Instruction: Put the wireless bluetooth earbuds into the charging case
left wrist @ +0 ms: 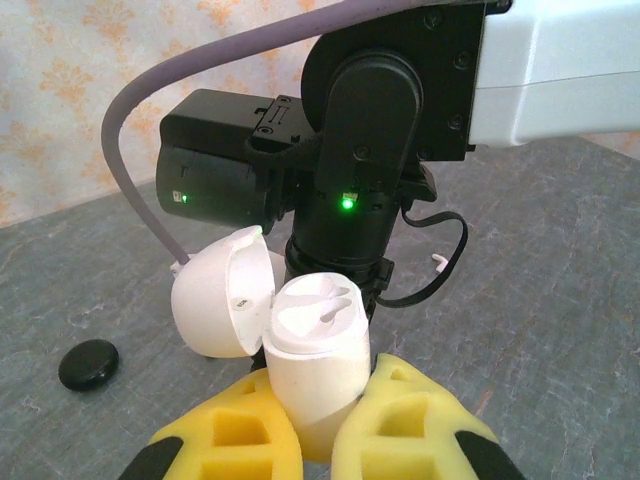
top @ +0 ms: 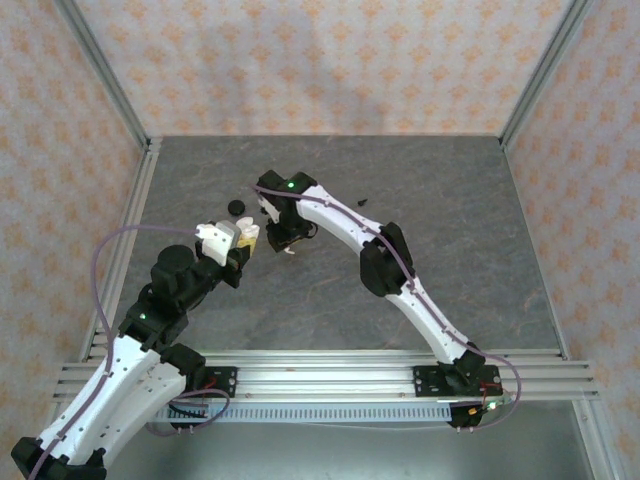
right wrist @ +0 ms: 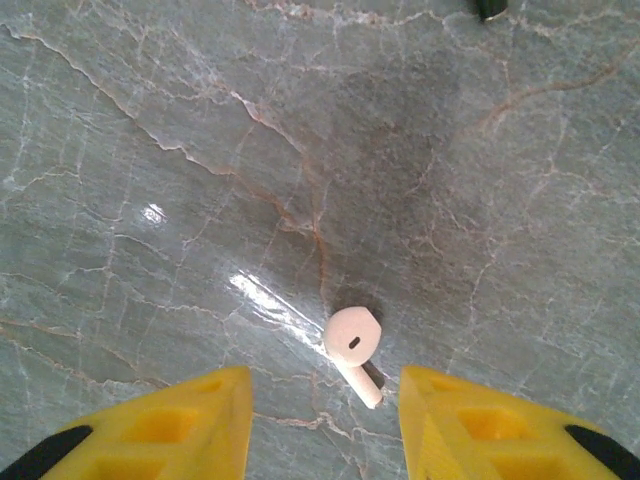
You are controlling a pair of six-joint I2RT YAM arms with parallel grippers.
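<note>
Our left gripper clamps its yellow fingers on the open white plastic charging case. Our right gripper stands parted either side of a small white stemmed earbud on the grey marbled table, not touching it.

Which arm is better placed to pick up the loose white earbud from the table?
Right. The right gripper is open over the white earbud, a finger on either side. The left gripper is busy, shut on the open charging case.
</note>
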